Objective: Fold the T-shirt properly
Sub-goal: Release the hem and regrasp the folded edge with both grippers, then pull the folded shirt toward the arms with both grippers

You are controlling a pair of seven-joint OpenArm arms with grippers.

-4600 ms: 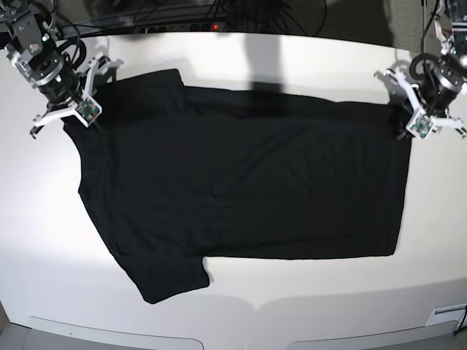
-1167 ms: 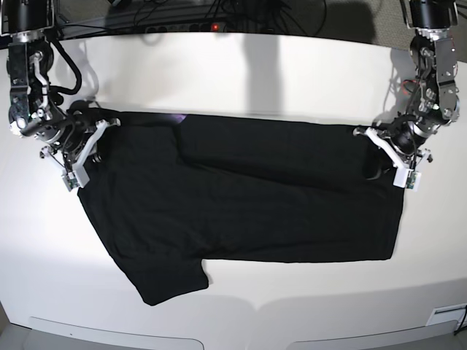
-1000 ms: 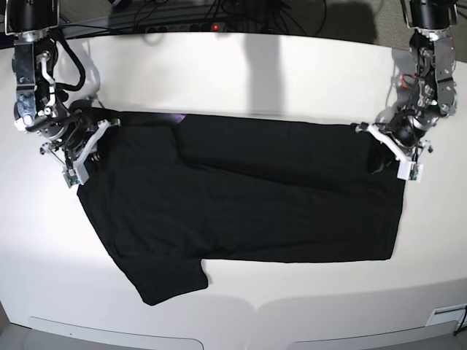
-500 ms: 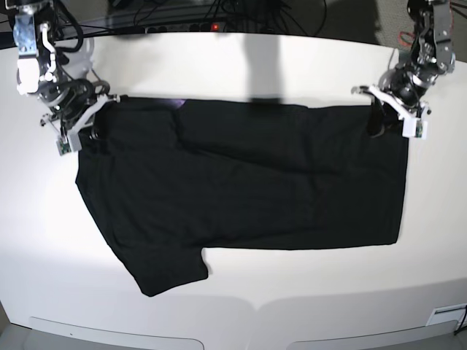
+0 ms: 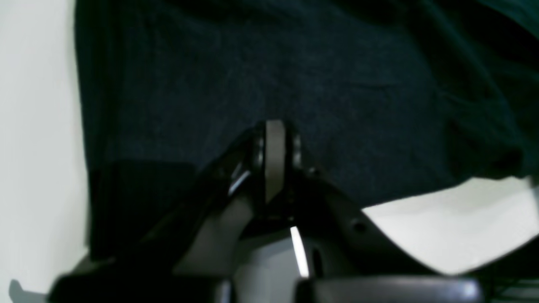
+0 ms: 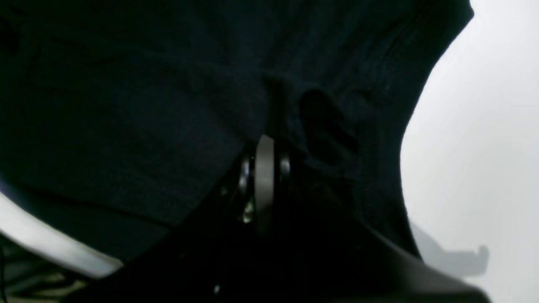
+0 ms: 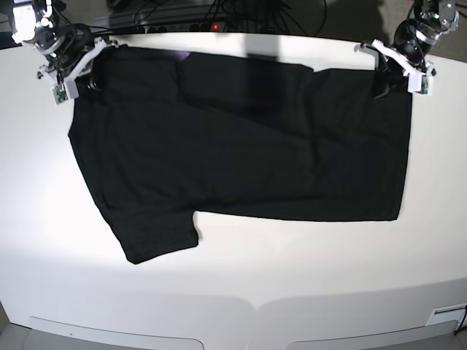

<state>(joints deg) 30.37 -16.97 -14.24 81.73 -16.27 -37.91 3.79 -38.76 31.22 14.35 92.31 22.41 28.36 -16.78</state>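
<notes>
The black T-shirt (image 7: 241, 153) lies spread on the white table (image 7: 292, 284), plain side up, with one sleeve (image 7: 157, 237) at the front left. A sliver of purple (image 7: 179, 55) shows at its far edge. My right gripper (image 7: 82, 73) is shut on the shirt's far left corner; in the right wrist view its fingertips (image 6: 264, 143) pinch black cloth (image 6: 126, 105). My left gripper (image 7: 387, 76) is shut on the far right corner; in the left wrist view its fingertips (image 5: 274, 128) pinch the cloth (image 5: 252, 75).
A power strip with a red light (image 7: 215, 27) and cables lie beyond the table's far edge. White table surface shows in front of the shirt and on both sides. A white label (image 7: 445, 315) sits at the front right edge.
Both grippers have moved toward the table's far edge, still holding the shirt's corners. The whole shirt has been dragged away from the front edge and its far edge pulled straighter.
</notes>
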